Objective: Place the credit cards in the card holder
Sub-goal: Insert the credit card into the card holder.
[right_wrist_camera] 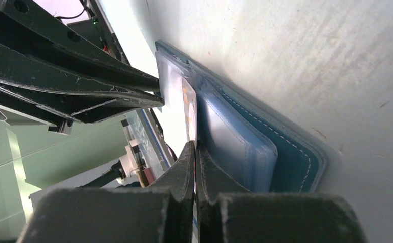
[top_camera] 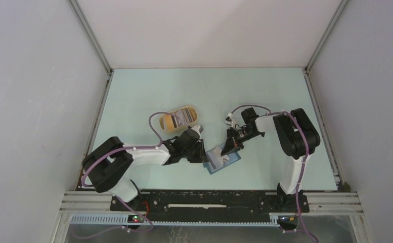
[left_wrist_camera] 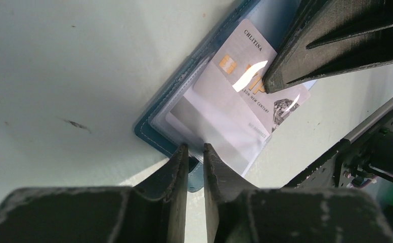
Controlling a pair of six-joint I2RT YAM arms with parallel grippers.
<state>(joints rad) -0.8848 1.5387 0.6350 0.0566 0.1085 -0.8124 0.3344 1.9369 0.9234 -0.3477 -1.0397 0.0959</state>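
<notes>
**Credit card (left_wrist_camera: 245, 109) seemingly partway into card holder (top_camera: 223, 161)**

Likely light, stiff and slick; pinch it by its free edge, where your right gripper (right_wrist_camera: 195, 152) is clamped on it. The holder lies open at the table's (top_camera: 148, 91) 5 o'clock, its clear sleeves (left_wrist_camera: 219, 134) soft. Your left gripper (left_wrist_camera: 194, 149), jaws narrow, meets its 9 o'clock edge; whether it grips, you cannot tell.

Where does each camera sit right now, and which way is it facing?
Top external: above and behind the bases, looking down at the table; the left arm and right arm show.
Left wrist: looks along the left gripper at the open card holder; its fingers show.
Right wrist: looks low along the right gripper, shut on a pale card; its fingers show.
Both wrist views share holder, card and the other arm's gripper.
</notes>
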